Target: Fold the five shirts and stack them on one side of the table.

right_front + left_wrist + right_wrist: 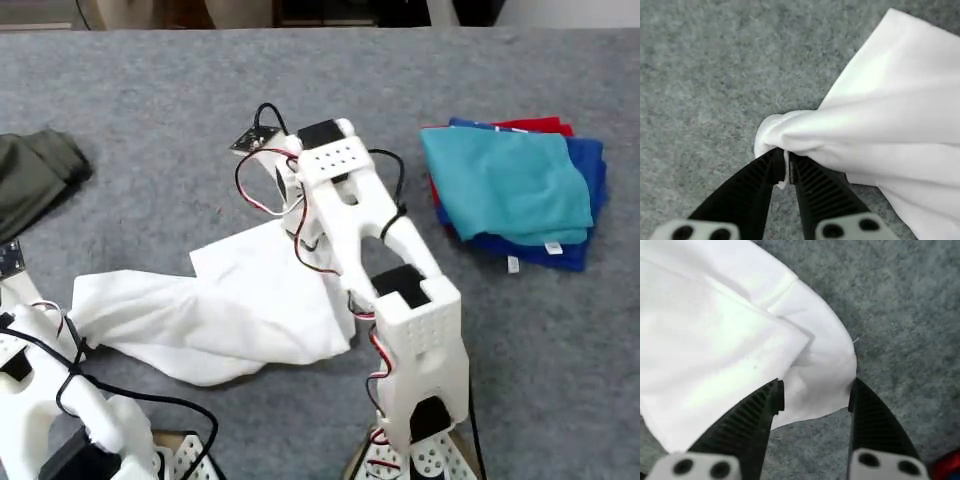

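Shirt in play: the white shirt (pixel 230 310) lies half spread in the middle of the grey table (pixel 150 90), with one end drawn out like a rope toward the left arm.
Left gripper: the left gripper (pixel 784 156) is clamped tight on that bunched end, and the cloth puckers right at the tips.
Right gripper: the right gripper (pixel 815 387) is poised over the shirt's far corner with its jaws partly open. Cloth lies between them, but nothing is pinched yet.
Step in hand: it looks like the second hold is being taken so the shirt can be stretched flat before folding.
How to do it well: the right gripper should come straight down and close a little way in from the corner. Layers seem to overlap there, so it needs to catch all of them. The left gripper only has to hold firm. After that, a low, even pull apart should take out the wrinkles.
Watch for: the left hold is a twisted bunch, not a flat edge. That end may stay lumpy unless it is re-gripped once the shirt is spread.
Stack: the folded pile (pixel 510 185) sits on the right side of the table, teal over blue with red beneath, well apart from the white shirt.
Waiting: a dark shirt (pixel 30 175) lies crumpled at the left edge.
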Controlling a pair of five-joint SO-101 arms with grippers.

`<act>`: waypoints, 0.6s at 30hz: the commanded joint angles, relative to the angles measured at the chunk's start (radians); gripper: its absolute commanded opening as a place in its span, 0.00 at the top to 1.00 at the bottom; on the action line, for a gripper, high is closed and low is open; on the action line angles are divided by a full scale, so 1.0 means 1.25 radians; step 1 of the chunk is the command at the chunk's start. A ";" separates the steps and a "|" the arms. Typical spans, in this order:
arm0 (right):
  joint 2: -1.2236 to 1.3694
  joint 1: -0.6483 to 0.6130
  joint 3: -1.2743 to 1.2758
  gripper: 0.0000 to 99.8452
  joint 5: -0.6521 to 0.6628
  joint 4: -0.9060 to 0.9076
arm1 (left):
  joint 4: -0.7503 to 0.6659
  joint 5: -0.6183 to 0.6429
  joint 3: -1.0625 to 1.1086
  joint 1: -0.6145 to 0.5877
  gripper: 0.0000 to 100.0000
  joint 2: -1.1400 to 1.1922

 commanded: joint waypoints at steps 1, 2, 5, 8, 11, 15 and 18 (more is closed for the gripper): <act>-0.107 -0.028 -0.040 0.78 -0.027 0.014 | -0.009 -0.005 -0.002 -0.010 0.98 -0.012; -0.132 -0.036 -0.037 0.78 -0.025 0.015 | -0.009 -0.005 -0.002 -0.010 0.98 -0.012; -0.182 -0.066 -0.030 0.78 -0.029 0.015 | -0.009 -0.005 -0.002 -0.010 0.98 -0.012; -0.174 -0.104 -0.030 0.78 -0.058 0.012 | -0.009 -0.005 -0.002 -0.010 0.98 -0.012; -0.116 -0.117 -0.029 0.78 -0.118 0.001 | -0.009 -0.005 -0.001 -0.010 0.98 -0.012; -0.015 -0.095 -0.048 0.78 -0.198 -0.016 | -0.009 -0.005 -0.001 -0.010 0.98 -0.012; 0.048 -0.080 -0.093 0.78 -0.223 -0.012 | -0.009 -0.005 -0.001 -0.011 0.98 -0.013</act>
